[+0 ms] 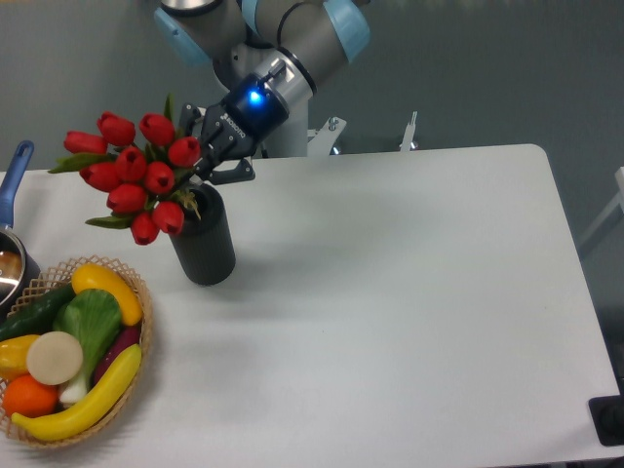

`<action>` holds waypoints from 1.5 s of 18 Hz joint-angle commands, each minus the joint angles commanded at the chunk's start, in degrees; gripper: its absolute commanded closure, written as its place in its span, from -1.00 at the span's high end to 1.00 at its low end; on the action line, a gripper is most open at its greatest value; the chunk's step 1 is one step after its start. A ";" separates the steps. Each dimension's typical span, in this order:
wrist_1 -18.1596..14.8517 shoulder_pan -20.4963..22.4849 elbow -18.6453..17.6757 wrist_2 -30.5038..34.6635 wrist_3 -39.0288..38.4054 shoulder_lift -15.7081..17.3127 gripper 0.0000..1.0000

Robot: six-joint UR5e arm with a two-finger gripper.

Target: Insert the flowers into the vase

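Note:
The flowers, a bunch of red tulip buds with green stems and leaves, lean to the left with their stems going down into the top of the vase. The vase is a matt black cylinder standing upright on the white table, left of centre. My gripper is just above and behind the vase's mouth, right of the buds, at the stems. The buds and leaves hide the fingertips, so I cannot tell if the fingers are closed on the stems.
A woven wicker basket with toy vegetables and fruit sits at the front left corner. A pot with a blue handle is at the left edge. The table's right edge is far from the vase.

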 joint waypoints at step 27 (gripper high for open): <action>-0.26 6.85 -5.54 7.35 5.46 10.87 1.00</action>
